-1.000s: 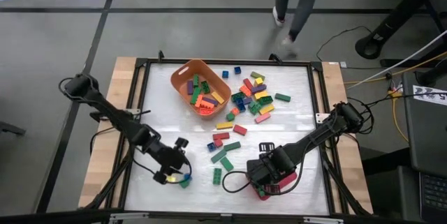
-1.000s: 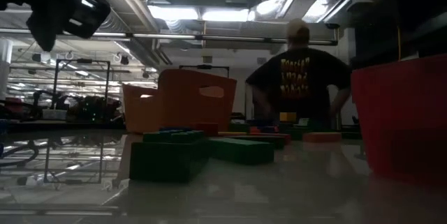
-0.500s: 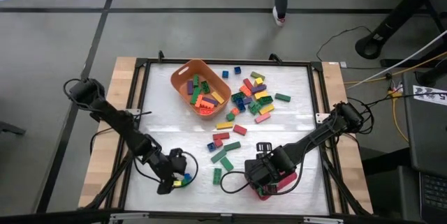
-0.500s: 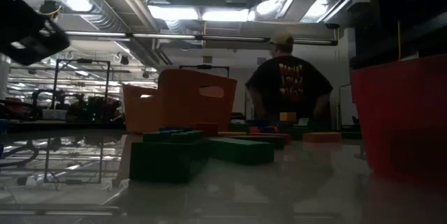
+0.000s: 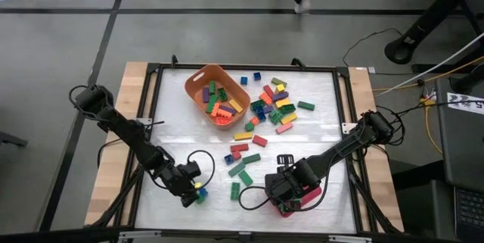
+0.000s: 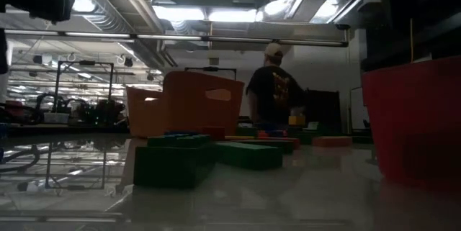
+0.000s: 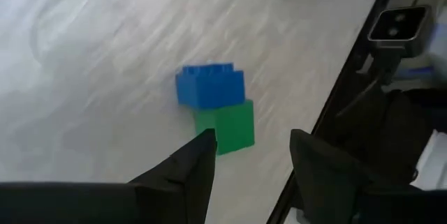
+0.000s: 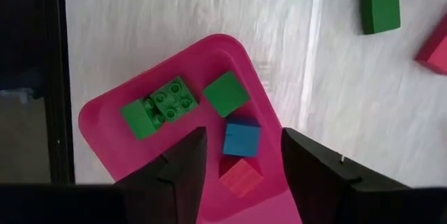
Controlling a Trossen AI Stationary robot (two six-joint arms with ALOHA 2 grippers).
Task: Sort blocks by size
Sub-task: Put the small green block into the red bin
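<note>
Two claws hang open and empty: left claw [image 7: 248,154] above stacked blocks [image 7: 216,109], right claw [image 8: 241,158] over tray [image 8: 105,112].

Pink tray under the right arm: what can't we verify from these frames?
- High view: the right gripper covers most of the pink tray, so its contents are hidden.
- Right wrist view: the dark fingers cut off the tray's near end; further blocks there cannot be ruled out.
- Low view: only the tray's red wall shows; nothing inside.
- Left wrist view: the tray is out of frame.
</note>
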